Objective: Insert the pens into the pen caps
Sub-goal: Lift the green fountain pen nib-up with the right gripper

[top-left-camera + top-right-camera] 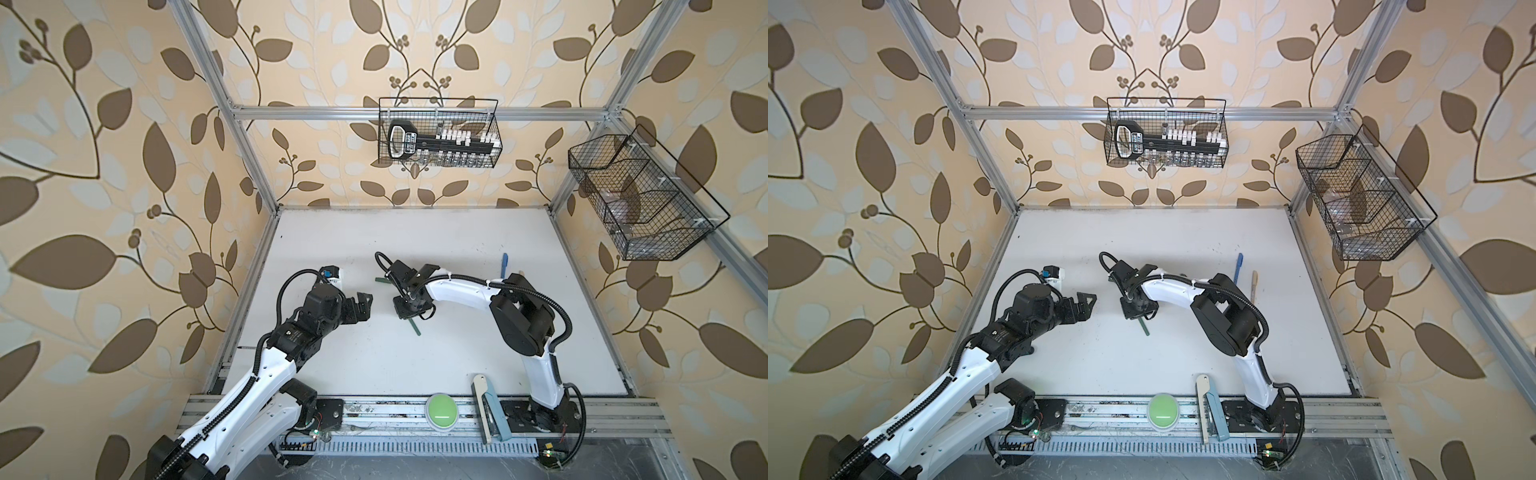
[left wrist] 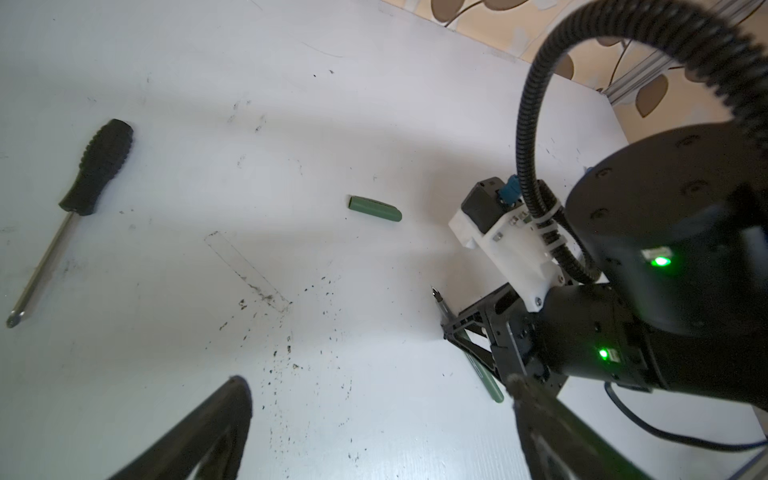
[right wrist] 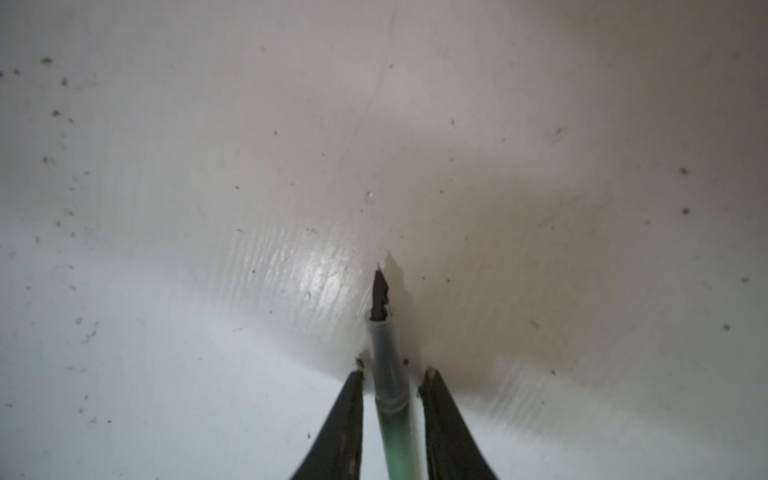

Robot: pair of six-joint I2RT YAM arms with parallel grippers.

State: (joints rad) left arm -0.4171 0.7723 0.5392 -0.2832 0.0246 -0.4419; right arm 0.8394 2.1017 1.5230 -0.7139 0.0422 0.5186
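The green pen (image 3: 397,436) sits lengthwise between the fingers of the right hand (image 3: 392,370). Its dark tip points out ahead of the fingertips and its barrel runs back under the palm. The fingers are drawn in close on both sides, but a sliver of counter (image 1: 374,374) shows beside the barrel at each tip, so I cannot tell whether they pinch the pen or only flank it. Nor can I tell whether the pen lies on the counter or just off it.

The green cap (image 2: 374,209) lies on its side near that hand but apart from it, out ahead of the left hand (image 2: 376,380), whose fingers are spread wide and hold nothing. One end of the cap looks flat and open, the other rounded.

Behind the right hand's arm lie a blue pen (image 1: 505,266) and a beige pen (image 1: 1253,286), too small to tell if capped. A screwdriver (image 2: 97,166) lies well off to the left hand's side, away from the right hand.

The step in hand looks like picking up the green pen, with capping not yet begun. Next, the right hand needs a firm squeeze on the barrel and a lift that keeps the tip free. The left hand should take the cap across its body, mouth clear. Tip and mouth must then line up on one axis for a straight push. The slim barrel may swivel in a light grip.
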